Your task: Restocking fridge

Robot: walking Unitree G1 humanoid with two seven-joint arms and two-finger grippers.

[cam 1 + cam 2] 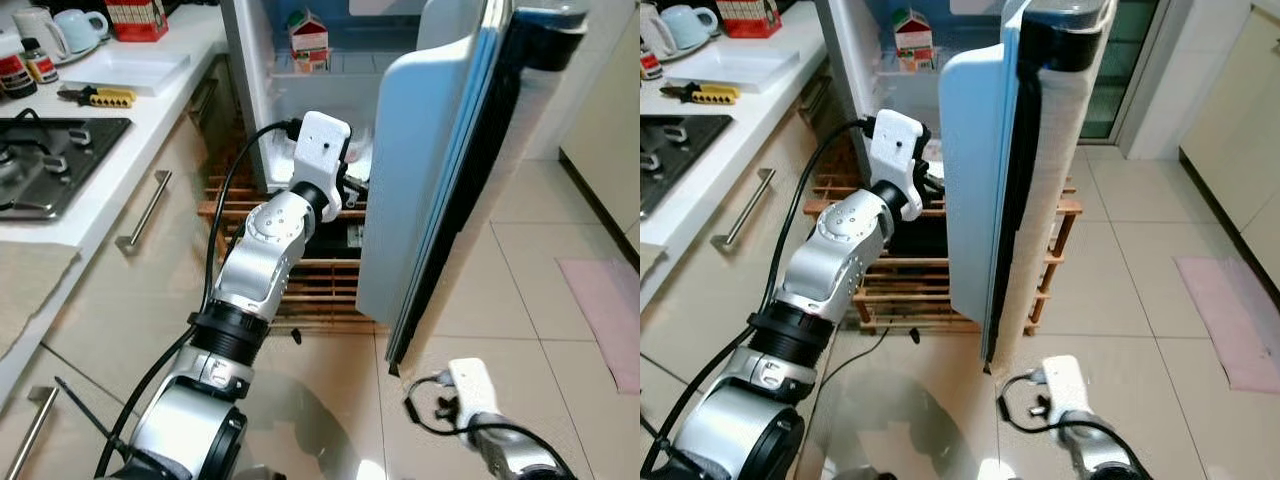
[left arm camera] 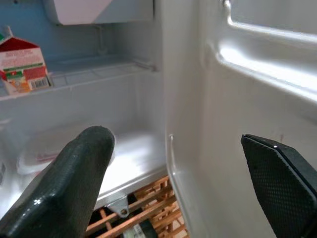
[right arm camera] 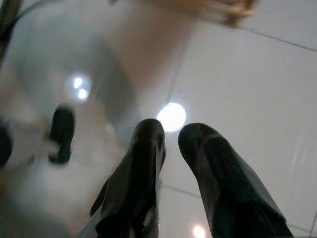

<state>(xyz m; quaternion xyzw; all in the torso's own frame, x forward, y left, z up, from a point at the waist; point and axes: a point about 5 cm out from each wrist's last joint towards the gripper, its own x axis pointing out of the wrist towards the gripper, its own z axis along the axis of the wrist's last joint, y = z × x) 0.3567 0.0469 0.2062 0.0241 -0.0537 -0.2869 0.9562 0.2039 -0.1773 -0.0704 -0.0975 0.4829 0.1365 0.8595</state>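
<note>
The small fridge (image 1: pixel 262 120) stands open, its pale blue door (image 1: pixel 440 170) swung out towards me. A red-and-white milk carton (image 1: pixel 309 38) stands on the upper shelf (image 2: pixel 99 74). My left gripper (image 2: pixel 176 144) reaches into the lower compartment beside the inner wall of the door, fingers (image 2: pixel 74 173) spread wide and open with nothing between them. Its white wrist housing (image 1: pixel 322 150) covers the fingers from above. A flat pale packet (image 2: pixel 44 148) lies on the fridge floor. My right gripper (image 3: pixel 171 131) hangs low over the floor tiles, shut and empty.
A slatted wooden rack (image 1: pixel 320 280) sits under the fridge. To the left runs a counter (image 1: pixel 90 190) with a gas hob (image 1: pixel 50 160), a white tray (image 1: pixel 125 70) and yellow-and-black pliers. A pink mat (image 1: pixel 610 310) lies on the tiles at right.
</note>
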